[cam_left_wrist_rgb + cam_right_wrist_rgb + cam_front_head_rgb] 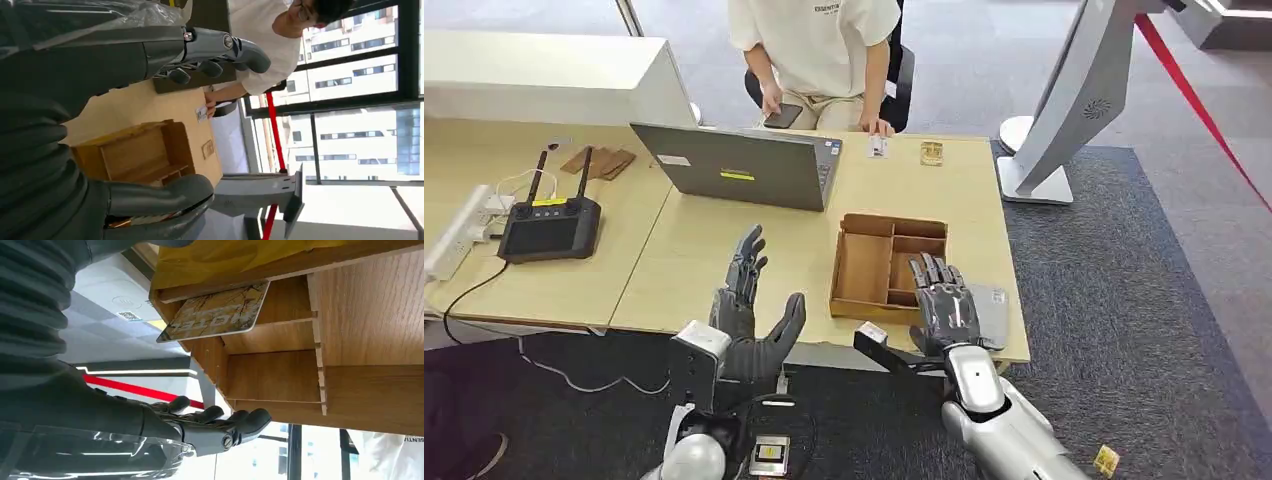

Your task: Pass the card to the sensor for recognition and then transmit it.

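Head view high, facing down over table (pixel 724 250); both wrist views close, sideways, apparently sharing wooden tray (pixel 864 265).

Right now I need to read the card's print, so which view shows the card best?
The right wrist view: the card lies close and unobstructed in the tray. The head view's right hand covers that spot; the left wrist view gives no clear card.

Counts: two robot hands, left hand (pixel 749 320) lower centre, right hand (pixel 944 300) right of it. One wooden tray (pixel 864 270). One laptop (pixel 739 165). One controller (pixel 552 228). One person (pixel 819 50), top centre. Two cards, top centre-right: first card (pixel 878 146), second card (pixel 932 153).
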